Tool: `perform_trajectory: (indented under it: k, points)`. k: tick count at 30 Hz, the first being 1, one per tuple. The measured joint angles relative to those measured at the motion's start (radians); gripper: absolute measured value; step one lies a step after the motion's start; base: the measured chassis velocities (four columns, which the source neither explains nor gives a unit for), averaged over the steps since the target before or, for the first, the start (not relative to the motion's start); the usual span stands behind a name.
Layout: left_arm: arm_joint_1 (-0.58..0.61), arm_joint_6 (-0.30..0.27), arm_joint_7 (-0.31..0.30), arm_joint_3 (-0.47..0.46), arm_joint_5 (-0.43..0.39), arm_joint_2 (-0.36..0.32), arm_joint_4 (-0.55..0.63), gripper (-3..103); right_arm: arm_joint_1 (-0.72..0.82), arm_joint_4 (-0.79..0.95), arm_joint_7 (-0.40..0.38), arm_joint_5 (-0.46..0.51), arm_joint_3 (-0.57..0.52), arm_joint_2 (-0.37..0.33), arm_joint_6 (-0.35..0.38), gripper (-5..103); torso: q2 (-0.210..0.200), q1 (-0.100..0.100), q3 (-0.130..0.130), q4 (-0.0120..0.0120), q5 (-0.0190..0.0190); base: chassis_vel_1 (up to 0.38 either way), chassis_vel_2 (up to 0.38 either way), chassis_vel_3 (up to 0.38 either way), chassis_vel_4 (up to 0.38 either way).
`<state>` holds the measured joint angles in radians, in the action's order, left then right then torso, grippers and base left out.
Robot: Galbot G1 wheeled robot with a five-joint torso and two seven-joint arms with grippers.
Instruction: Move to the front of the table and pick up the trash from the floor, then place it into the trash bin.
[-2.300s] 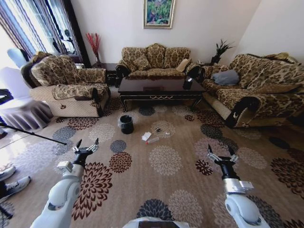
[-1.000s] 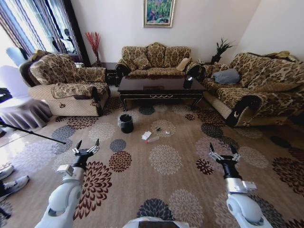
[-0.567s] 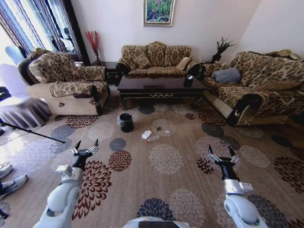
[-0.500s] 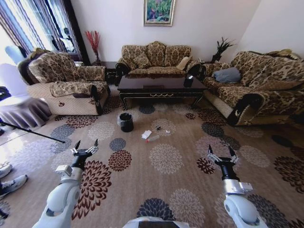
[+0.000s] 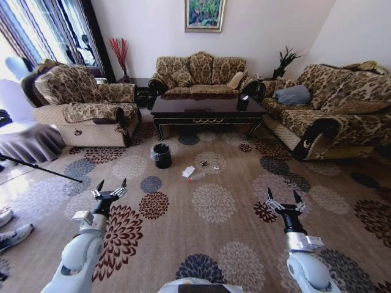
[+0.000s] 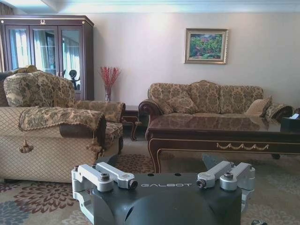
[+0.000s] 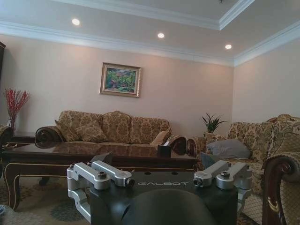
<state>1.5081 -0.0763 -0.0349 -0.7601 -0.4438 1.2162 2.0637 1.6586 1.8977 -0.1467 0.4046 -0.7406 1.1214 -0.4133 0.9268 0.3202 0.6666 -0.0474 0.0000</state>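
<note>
The dark brown table point(image 5: 208, 111) stands ahead in the middle of the room and also shows in the wrist views point(image 6: 225, 133) point(image 7: 70, 157). On the patterned floor point(image 5: 214, 204) in front of it lies the trash: crumpled white paper point(image 5: 188, 171), a clear bottle point(image 5: 197, 176), a dark wrapper point(image 5: 203, 163) and a tiny scrap point(image 5: 215, 168). The black trash bin point(image 5: 162, 155) stands just left of them. My left gripper point(image 5: 112, 187) and right gripper point(image 5: 281, 198) are held low over the carpet, well short of the trash, both open and holding nothing.
An armchair point(image 5: 85, 113) flanks the table on the left, a long sofa point(image 5: 330, 113) on the right and another sofa point(image 5: 198, 76) behind. A black tissue box point(image 5: 242, 105) sits on the table. A thin black pole point(image 5: 36, 168) slants across the floor at left.
The whole head view has shifted slightly, with the table, bin and trash sitting a little higher in it. Both arms keep the same pose with open grippers.
</note>
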Motion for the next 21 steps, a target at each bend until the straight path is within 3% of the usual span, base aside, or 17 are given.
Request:
perform_trajectory:
  k: [13, 17, 21]
  points:
    - [0.02, 0.003, 0.009, -0.013, 0.003, -0.004, 0.04, 100, 0.012, 0.034, 0.004, 0.004, 0.0, -0.033, 0.019, 100, -0.066, -0.028, -0.038, 0.0001, 0.0002, 0.0, 0.0, 0.0, 0.0]
    - [0.023, 0.003, 0.011, -0.016, 0.003, -0.004, 0.049, 100, 0.046, 0.068, 0.051, -0.009, -0.015, -0.047, 0.03, 100, -0.082, -0.035, -0.048, 0.0, 0.0, 0.0, 0.0, 0.0, 0.0]
    - [0.024, 0.002, 0.012, -0.016, 0.005, 0.0, 0.053, 100, 0.061, 0.099, 0.123, 0.037, -0.017, -0.068, 0.043, 100, -0.101, -0.043, -0.059, 0.0, -0.0001, 0.0, 0.0, 0.0, 0.0]
